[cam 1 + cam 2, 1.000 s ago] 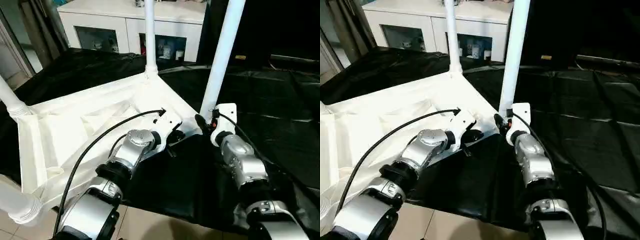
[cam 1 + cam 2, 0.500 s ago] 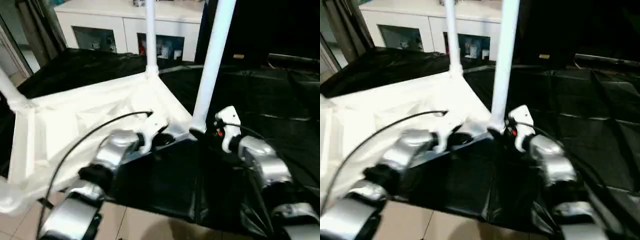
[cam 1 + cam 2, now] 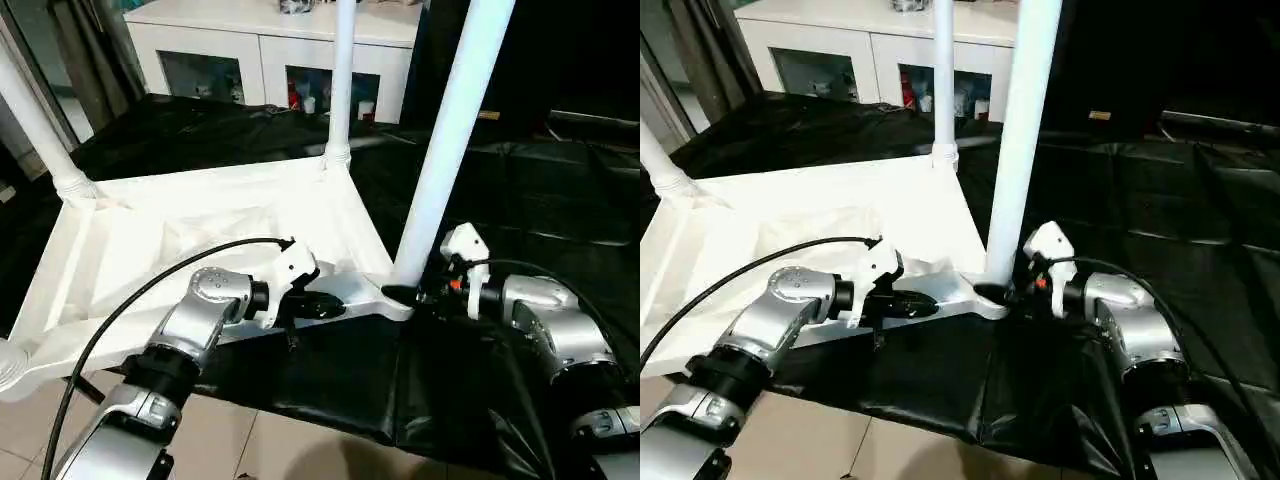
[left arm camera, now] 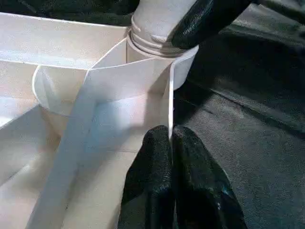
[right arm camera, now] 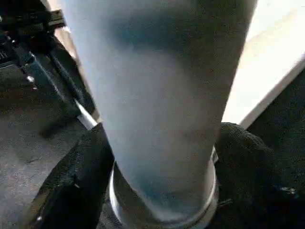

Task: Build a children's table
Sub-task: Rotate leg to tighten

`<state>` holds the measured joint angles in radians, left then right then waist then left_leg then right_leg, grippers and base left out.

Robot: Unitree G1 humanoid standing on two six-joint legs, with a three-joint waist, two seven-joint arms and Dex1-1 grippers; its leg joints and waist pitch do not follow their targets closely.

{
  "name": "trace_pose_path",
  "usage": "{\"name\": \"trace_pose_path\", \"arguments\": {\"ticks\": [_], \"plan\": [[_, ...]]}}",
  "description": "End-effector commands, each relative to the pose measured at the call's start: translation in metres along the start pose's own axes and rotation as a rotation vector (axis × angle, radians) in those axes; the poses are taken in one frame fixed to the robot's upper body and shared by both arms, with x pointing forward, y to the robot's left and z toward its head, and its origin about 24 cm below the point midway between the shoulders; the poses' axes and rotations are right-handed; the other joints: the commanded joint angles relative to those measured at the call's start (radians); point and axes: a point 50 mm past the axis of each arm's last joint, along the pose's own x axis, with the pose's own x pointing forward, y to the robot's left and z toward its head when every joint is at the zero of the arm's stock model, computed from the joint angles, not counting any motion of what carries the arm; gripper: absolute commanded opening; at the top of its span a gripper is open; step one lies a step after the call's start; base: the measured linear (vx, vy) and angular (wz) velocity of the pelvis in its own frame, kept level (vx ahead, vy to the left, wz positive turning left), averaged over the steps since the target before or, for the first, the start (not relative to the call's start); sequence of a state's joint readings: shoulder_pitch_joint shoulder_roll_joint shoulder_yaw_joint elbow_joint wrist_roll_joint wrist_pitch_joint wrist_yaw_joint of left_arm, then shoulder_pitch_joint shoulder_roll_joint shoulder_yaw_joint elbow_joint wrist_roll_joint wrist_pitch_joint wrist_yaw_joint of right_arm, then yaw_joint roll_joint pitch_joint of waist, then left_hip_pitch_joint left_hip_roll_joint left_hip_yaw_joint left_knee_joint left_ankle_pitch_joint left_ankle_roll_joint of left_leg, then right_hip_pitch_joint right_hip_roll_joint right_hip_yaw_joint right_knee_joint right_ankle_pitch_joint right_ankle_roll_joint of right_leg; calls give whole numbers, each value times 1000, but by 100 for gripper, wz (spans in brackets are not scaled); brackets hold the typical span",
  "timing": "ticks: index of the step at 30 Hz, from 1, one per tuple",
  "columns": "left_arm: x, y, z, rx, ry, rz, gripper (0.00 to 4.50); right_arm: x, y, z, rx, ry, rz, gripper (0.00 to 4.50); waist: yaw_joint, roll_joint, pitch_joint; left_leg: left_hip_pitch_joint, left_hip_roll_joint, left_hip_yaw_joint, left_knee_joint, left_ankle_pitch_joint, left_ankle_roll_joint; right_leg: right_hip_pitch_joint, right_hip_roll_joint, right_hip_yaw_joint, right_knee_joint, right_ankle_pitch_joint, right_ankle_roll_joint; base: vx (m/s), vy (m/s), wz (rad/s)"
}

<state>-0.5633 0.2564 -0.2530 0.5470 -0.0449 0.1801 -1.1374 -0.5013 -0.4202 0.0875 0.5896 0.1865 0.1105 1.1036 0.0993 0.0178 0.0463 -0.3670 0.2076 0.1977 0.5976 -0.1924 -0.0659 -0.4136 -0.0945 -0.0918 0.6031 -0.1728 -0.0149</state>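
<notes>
**Both jaws at the near corner of the upturned table**

Pinched together on a thin upright rib at the tabletop's edge, the left gripper (image 4: 172,143) has its two black fingers (image 4: 152,157) closed on that white plastic wall, just short of the round corner socket (image 4: 157,52). Straddling the long white cylindrical leg (image 5: 162,95) that stands in that socket, the right gripper (image 3: 412,294) has one black finger (image 5: 76,176) on each side of the leg's base, touching or nearly so; whether they press it cannot be told.

Beyond the jaws, the white plastic rectangular tabletop (image 3: 150,250) lies ribbed side up on a black sheet (image 3: 540,190), with further white legs (image 3: 342,80) upright in its other corners. Past the far leg stands a white glass-doored cabinet (image 3: 230,60).
</notes>
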Motion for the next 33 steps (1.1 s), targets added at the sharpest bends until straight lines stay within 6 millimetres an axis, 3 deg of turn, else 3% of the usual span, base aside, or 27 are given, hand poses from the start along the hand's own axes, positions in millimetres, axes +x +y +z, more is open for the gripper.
{"name": "trace_pose_path", "arguments": {"ticks": [1, 7, 12, 19, 21, 24, 28, 29, 31, 32, 33], "plan": [[4, -6, 16, 20, -107, -56, 0, -1, 2, 0, -2, 6, 22, 295, -2, -31, -66, 5, 28, -8, -62, -107, 99, 58, -55, 48, -62, -212, -206, 0, 0, 0], [7, -1, 16, 4, -105, 11, 0, 2, -2, -5, 78, -18, -64, 246, -3, -33, -66, 5, 25, -7, -61, -104, 101, 57, -55, 48, -63, -216, -205, 0, 0, 0], [14, 10, 19, 2, -91, 142, 0, 7, -14, -13, 134, -19, -306, 238, -14, -30, -65, 8, 24, -10, -65, -123, 65, 55, -55, 48, -72, -264, -187, 0, 0, 0], [42, 27, 29, -42, -33, 441, 0, 32, -17, -24, 268, -3, -748, 236, -17, -28, -69, 9, 18, -9, -63, -83, 49, 58, -51, 51, -65, -177, -192, 0, 0, 0], [45, 27, 31, -37, -28, 468, 0, 37, -14, -24, 271, 0, -764, 236, -16, -27, -71, 7, 18, -11, -63, -77, 52, 61, -52, 50, -61, -159, -195, 0, 0, 0], [58, 23, 39, -24, -42, 447, 0, 64, 0, -12, 235, -40, -727, 236, -15, -27, -70, 10, 17, -9, -63, -94, 60, 59, -53, 50, -66, -160, -197, 0, 0, 0], [57, 23, 37, -14, -46, 435, 0, 69, 2, -4, 226, -82, -710, 236, -16, -27, -66, 10, 18, -10, -66, -132, 59, 60, -53, 49, -72, -201, -188, 0, 0, 0], [57, 23, 37, -11, -47, 434, 0, 69, 2, -3, 223, -89, -702, 273, -16, -28, -67, 10, 18, -10, -66, -133, 58, 60, -54, 50, -71, -198, -187, 0, 0, 0], [53, 24, 36, -11, -52, 420, 0, 66, 0, 4, 221, -135, -661, 282, -16, -28, -67, 9, 18, -10, -66, -138, 63, 61, -54, 50, -71, -197, -186, 0, 0, 0], [52, 24, 35, -10, -54, 415, 0, 65, 0, 5, 221, -142, -649, 282, -17, -38, -66, 8, 18, -9, -66, -141, 67, 61, -54, 50, -72, -201, -185, 0, 0, 0], [51, 23, 34, -7, -59, 393, 0, 64, -1, 9, 210, -161, -604, 299, -18, -33, -65, 4, 18, -12, -68, -135, 69, 65, -56, 48, -69, -209, -183, 0, 0, 0]]}}
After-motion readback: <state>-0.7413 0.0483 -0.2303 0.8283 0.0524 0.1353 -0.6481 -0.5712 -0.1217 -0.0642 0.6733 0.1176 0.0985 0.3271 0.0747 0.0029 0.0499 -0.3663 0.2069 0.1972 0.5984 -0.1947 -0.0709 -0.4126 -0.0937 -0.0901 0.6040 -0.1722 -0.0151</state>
